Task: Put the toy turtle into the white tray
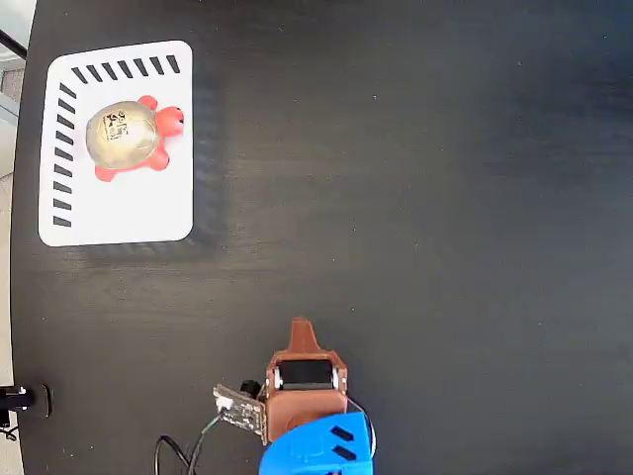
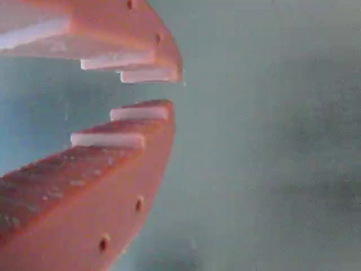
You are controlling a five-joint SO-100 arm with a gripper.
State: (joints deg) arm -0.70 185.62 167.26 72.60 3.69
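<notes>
The toy turtle, with its gold-beige shell, code sticker and red head and feet, lies inside the white tray at the upper left of the fixed view, its head pointing right. My gripper is folded back near the arm's base at the bottom centre, far from the tray. In the wrist view the two orange fingers of the gripper stand almost together, with only a narrow slit and nothing between them. Only blurred dark tabletop lies beyond them; neither turtle nor tray shows there.
The tray sits close to the black table's left edge. The blue arm base and its loose cables are at the bottom edge. A small black clamp sits at the lower left.
</notes>
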